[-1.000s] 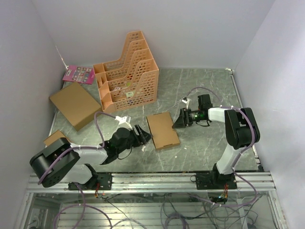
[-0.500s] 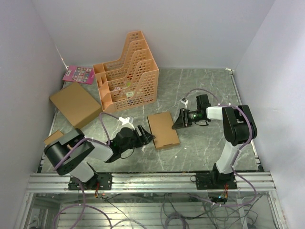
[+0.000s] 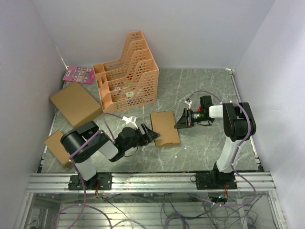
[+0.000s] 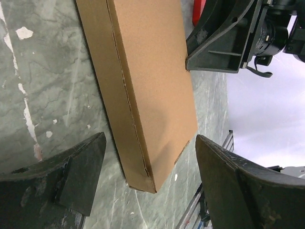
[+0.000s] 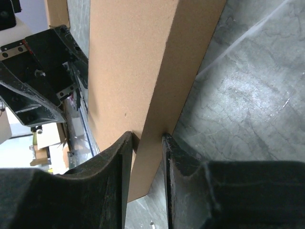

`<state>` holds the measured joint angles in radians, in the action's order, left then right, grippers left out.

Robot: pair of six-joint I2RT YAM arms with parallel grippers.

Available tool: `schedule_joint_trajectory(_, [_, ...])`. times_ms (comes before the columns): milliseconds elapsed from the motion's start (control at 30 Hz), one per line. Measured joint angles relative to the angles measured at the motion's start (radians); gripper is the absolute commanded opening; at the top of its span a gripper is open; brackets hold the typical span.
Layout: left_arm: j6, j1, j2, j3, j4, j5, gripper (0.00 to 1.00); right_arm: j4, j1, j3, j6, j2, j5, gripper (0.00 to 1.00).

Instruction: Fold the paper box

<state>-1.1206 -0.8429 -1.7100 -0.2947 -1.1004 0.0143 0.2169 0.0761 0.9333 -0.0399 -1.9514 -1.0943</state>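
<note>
The paper box (image 3: 165, 128) lies closed and flat on the grey table, a shallow brown cardboard rectangle. My right gripper (image 3: 181, 123) is shut on its right side; in the right wrist view the fingers (image 5: 147, 143) pinch the box's edge wall (image 5: 138, 62). My left gripper (image 3: 151, 135) is open at the box's near left corner. In the left wrist view its fingers (image 4: 148, 157) stand wide on either side of that corner of the box (image 4: 147, 81), not touching it. The right gripper (image 4: 224, 43) shows beyond the box.
An orange mesh file organiser (image 3: 127, 72) stands at the back. A larger flat brown box (image 3: 75, 105) lies at the left, a smaller brown box (image 3: 58, 145) at the near left edge, and a pink card (image 3: 78, 74) by the back left wall. Walls close both sides.
My left gripper has moved right, up to the box's near left corner. The box and my right gripper have shifted slightly right. The small box at the left is more exposed.
</note>
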Motion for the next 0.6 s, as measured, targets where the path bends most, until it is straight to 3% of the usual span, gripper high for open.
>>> schedule_joint_trajectory(600, [-0.014, 0.001, -0.082, -0.073, -0.033, 0.042, 0.83, 0.04, -0.047, 0.015, -0.008, -0.047, -0.051, 0.26])
